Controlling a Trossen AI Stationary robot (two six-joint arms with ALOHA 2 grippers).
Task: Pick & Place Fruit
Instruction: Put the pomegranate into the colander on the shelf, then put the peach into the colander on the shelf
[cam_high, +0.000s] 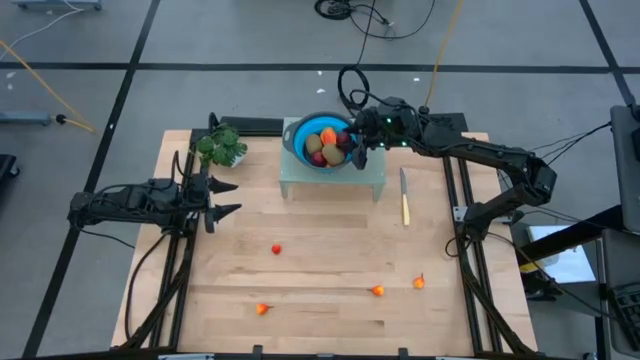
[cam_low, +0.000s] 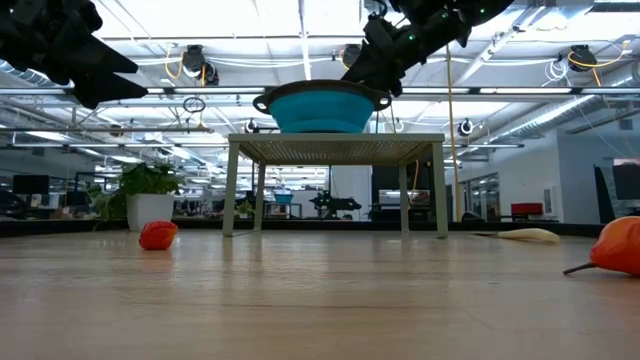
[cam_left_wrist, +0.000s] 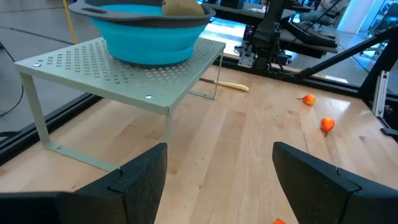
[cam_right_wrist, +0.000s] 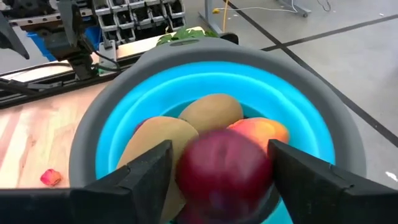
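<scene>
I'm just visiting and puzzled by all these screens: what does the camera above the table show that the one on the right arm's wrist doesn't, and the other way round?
Only the overhead view shows the whole left pincer waiting open over the table's left side, the knife, and four small orange-red pieces such as one scattered on the wooden table.

Only the right wrist view shows, close up, the dark red fruit sitting between the right pincer's fingers, above the other fruit.

Both show the blue bowl of fruit, the brown ovals inside it, and the green leafy bunch.
</scene>
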